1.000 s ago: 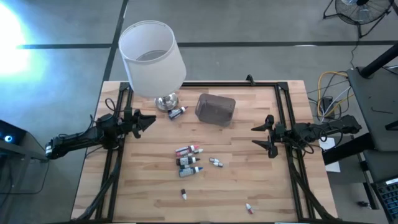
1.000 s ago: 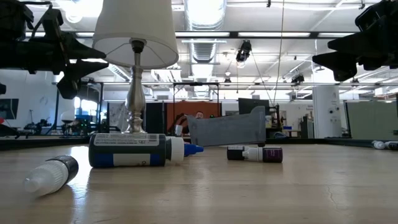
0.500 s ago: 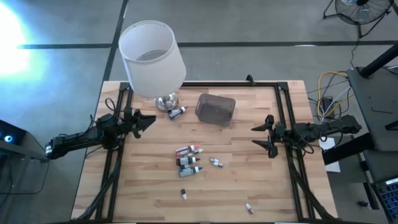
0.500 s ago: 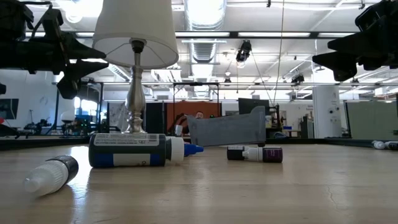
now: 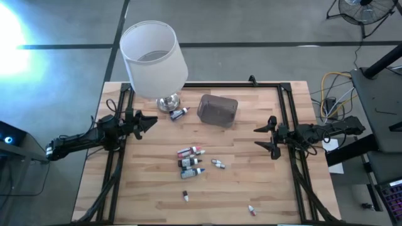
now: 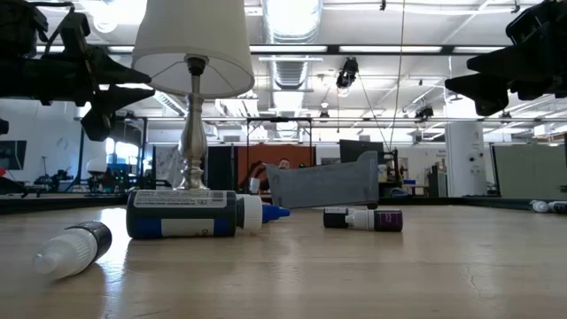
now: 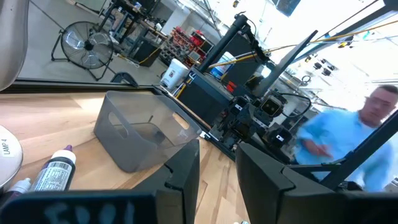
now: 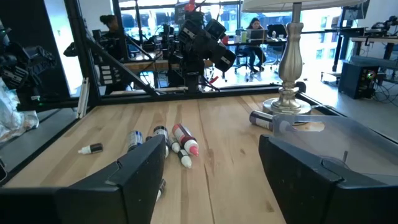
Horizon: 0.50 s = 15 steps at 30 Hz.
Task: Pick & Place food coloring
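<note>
Several small food coloring bottles lie on their sides on the wooden table. A cluster (image 5: 190, 161) sits at the middle, also visible in the right wrist view (image 8: 168, 142). One bottle (image 5: 179, 113) lies by the lamp's base, and single ones (image 5: 217, 164) (image 5: 186, 196) (image 5: 251, 209) lie nearer the front. My left gripper (image 5: 152, 120) (image 7: 217, 177) hovers level over the table's left side, slightly open with nothing between its fingers. My right gripper (image 5: 266, 139) (image 8: 217, 180) hovers level over the right side, wide open and empty.
A translucent grey box (image 5: 217, 110) stands behind the cluster. A white-shaded lamp (image 5: 153, 59) on a chrome base (image 5: 168, 102) is at the far left. Black rails (image 5: 286, 113) run along both table sides. A person in light blue (image 7: 354, 143) is beyond the table.
</note>
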Each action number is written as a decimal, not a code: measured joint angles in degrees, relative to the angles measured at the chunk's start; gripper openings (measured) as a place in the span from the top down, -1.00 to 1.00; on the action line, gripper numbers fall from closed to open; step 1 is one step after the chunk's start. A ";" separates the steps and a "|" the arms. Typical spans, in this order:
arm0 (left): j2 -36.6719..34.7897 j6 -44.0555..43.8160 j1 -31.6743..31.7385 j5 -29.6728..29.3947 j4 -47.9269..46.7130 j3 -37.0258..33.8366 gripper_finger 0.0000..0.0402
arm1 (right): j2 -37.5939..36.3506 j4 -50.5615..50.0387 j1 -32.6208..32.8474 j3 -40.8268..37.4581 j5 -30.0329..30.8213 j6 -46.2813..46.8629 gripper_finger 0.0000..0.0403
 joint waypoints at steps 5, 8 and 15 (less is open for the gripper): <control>-0.02 0.00 0.00 0.00 0.00 -0.01 0.58 | 0.01 -0.02 0.00 -0.01 0.00 0.00 -0.26; -0.02 0.00 -0.02 0.00 -0.02 -0.01 0.58 | 0.00 0.00 0.00 0.00 0.00 0.00 -0.28; -0.01 0.00 -0.01 0.01 -0.01 0.00 0.58 | 0.01 -0.01 -0.01 -0.01 0.00 0.01 -0.29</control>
